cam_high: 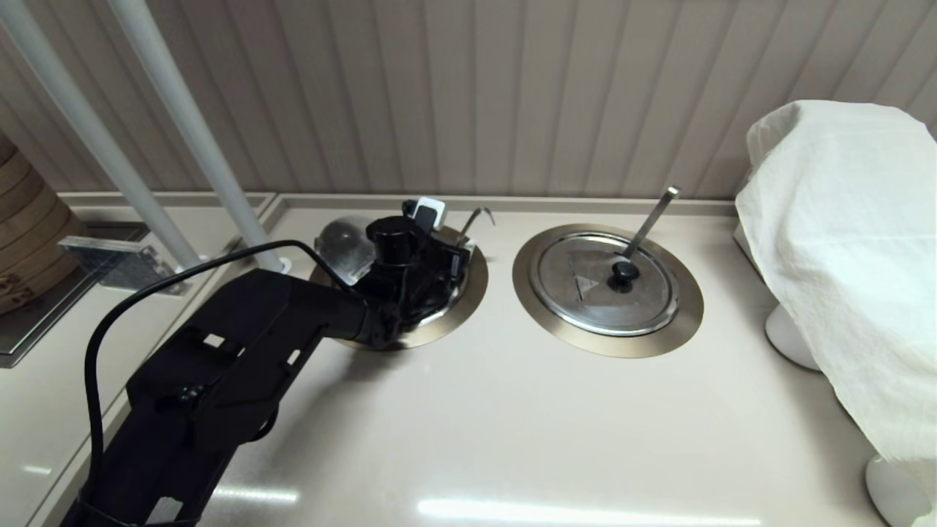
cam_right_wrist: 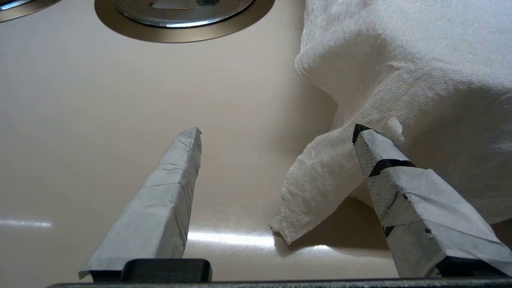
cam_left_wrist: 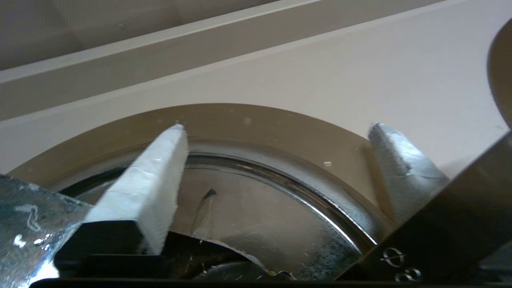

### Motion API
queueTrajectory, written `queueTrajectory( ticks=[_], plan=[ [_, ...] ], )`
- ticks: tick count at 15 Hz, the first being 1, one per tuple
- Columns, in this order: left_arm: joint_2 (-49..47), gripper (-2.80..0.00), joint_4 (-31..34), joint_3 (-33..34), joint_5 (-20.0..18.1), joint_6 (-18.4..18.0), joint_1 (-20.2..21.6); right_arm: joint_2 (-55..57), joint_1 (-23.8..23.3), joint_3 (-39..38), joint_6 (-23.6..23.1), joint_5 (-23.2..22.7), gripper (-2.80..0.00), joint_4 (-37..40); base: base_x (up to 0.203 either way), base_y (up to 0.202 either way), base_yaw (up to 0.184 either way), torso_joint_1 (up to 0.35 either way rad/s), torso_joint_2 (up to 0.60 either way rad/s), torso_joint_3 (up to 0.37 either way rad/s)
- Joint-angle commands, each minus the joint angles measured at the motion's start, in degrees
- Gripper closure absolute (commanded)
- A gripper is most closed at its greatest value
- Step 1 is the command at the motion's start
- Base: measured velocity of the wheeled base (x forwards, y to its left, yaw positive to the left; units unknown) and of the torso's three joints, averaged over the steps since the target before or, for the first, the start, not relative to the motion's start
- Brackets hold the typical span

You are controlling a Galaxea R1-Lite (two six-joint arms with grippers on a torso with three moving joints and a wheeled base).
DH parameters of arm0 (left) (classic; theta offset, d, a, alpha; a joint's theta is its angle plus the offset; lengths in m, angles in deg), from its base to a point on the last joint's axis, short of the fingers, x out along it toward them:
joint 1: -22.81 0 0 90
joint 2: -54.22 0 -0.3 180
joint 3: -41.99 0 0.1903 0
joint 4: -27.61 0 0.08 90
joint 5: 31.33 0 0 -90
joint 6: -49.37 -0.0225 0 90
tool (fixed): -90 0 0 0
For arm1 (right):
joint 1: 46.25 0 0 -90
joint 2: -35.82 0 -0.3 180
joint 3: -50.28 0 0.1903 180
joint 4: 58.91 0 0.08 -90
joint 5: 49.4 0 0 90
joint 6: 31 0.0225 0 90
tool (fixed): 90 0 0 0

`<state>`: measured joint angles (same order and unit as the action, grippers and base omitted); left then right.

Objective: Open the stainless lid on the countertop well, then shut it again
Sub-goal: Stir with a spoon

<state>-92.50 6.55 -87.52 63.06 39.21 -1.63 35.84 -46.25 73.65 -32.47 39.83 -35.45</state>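
Observation:
The stainless lid (cam_high: 344, 249) lies in the left countertop well, inside its wide bronze ring (cam_high: 468, 293); my left arm covers most of it. The thin hook-ended wire handle (cam_high: 479, 216) sticks out at the far side. My left gripper (cam_high: 439, 234) hovers low over the lid, open. In the left wrist view its fingers (cam_left_wrist: 160, 176) stand wide apart over the shiny lid (cam_left_wrist: 260, 216) and the ring (cam_left_wrist: 240, 120). A black shape low between them looks like the knob (cam_left_wrist: 192, 256). My right gripper (cam_right_wrist: 278, 134) is open and empty above the counter, outside the head view.
The twin lid (cam_high: 606, 282) with its straight flat bar handle (cam_high: 651, 219) sits in the right ring. A white cloth (cam_high: 842, 256) covers something at the right edge, close to my right gripper. White poles (cam_high: 190, 139) and bamboo steamers (cam_high: 22, 241) stand at the left.

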Motion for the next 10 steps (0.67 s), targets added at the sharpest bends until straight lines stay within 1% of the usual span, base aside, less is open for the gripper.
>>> queueTrajectory(
  ticks=[1, 6, 10],
  plan=[
    [-0.3, 0.0, -0.3, -0.5, 0.0, 0.0, 0.0, 0.0, -0.1, 0.0, 0.0, 0.0, -2.8, 0.0, 0.0, 0.0, 0.0, 0.0, 0.0, 0.0],
    [0.1, 0.0, -0.3, -0.6, 0.1, 0.6, 0.1, 0.0, 0.0, 0.0, 0.0, 0.0, -2.8, 0.0, 0.0, 0.0, 0.0, 0.0, 0.0, 0.0],
    [1.1, 0.0, -0.4, -0.4, 1.0, 1.0, 1.2, 0.0, 0.0, 0.0, 0.0, 0.0, -2.8, 0.0, 0.0, 0.0, 0.0, 0.0, 0.0, 0.0]
  ],
)
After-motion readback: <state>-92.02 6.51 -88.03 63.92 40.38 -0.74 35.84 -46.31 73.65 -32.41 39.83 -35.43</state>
